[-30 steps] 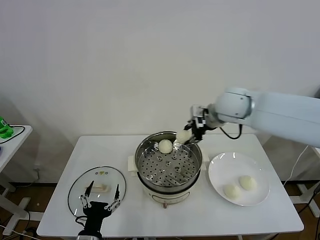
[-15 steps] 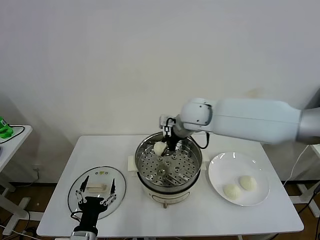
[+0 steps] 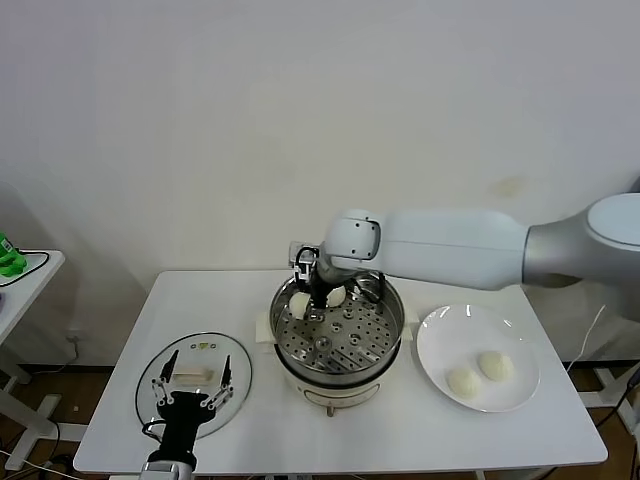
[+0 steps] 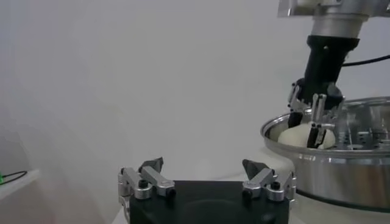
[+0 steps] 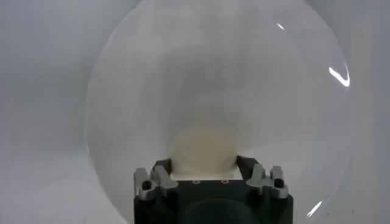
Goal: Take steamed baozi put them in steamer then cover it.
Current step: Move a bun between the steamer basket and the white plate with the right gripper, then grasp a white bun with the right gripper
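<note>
My right gripper (image 3: 304, 294) reaches into the back left of the shiny steamer (image 3: 392, 330) and is shut on a cream-white baozi (image 3: 298, 303), low over the perforated floor. A second baozi (image 3: 337, 296) lies in the basket just beside it. Two more baozi (image 3: 462, 381) (image 3: 494, 365) rest on the white plate (image 3: 435, 345). In the right wrist view the held baozi (image 5: 201, 148) sits between the right gripper (image 5: 203, 163) fingers. The left wrist view shows the left gripper (image 4: 204, 168) open and empty, with the steamer (image 4: 332, 165) beyond it.
The oval glass lid (image 3: 160, 372) with its cream handle (image 3: 188, 376) lies on the white table at front left, and the left gripper (image 3: 191, 396) hovers over it. A side table (image 3: 25, 275) with a green object stands at far left.
My right arm has swung from the steamer's right rim across to its back left and lowered the held baozi into the basket. The left gripper has barely shifted over the lid.
</note>
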Available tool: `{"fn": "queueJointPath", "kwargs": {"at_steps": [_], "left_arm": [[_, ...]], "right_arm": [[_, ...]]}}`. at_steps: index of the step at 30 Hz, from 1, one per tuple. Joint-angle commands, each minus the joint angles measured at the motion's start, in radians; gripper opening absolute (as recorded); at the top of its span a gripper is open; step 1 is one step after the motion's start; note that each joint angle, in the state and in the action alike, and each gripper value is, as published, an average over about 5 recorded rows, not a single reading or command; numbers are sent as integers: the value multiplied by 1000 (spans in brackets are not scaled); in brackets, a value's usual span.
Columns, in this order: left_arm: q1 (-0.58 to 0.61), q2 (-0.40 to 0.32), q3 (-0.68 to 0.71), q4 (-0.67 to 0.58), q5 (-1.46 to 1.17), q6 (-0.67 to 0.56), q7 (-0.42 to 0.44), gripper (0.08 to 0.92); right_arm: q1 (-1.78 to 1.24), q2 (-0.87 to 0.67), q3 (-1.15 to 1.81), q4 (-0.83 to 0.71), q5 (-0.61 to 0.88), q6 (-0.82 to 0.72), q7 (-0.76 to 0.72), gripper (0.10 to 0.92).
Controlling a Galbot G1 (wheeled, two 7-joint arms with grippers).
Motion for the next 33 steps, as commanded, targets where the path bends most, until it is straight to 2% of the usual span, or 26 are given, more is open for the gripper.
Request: {"fn": "queueJointPath", "kwargs": {"at_steps": [1, 9, 17, 21, 28, 33], "left_arm": [[-1, 0, -1, 2, 0, 0, 0, 823], [0, -4, 5, 0, 1, -1, 0, 823], [5, -9, 8, -1, 5, -1, 0, 823], [5, -10, 10, -1, 5, -1, 0, 823], [3, -5, 18, 9, 4, 0, 0, 823], [4, 9, 25, 21, 2, -1, 1, 823]], "right_arm": [[-19, 36, -7, -35, -24, -7, -9, 550], [-25, 35, -8, -28, -34, -10, -17, 572], [-3, 8, -7, 8, -37, -14, -18, 773], [33, -38, -8, 60, -36, -19, -15, 817], [175, -239, -22, 218, -64, -12, -34, 823], [283, -435, -63, 293, -181, 37, -118, 823]]}}
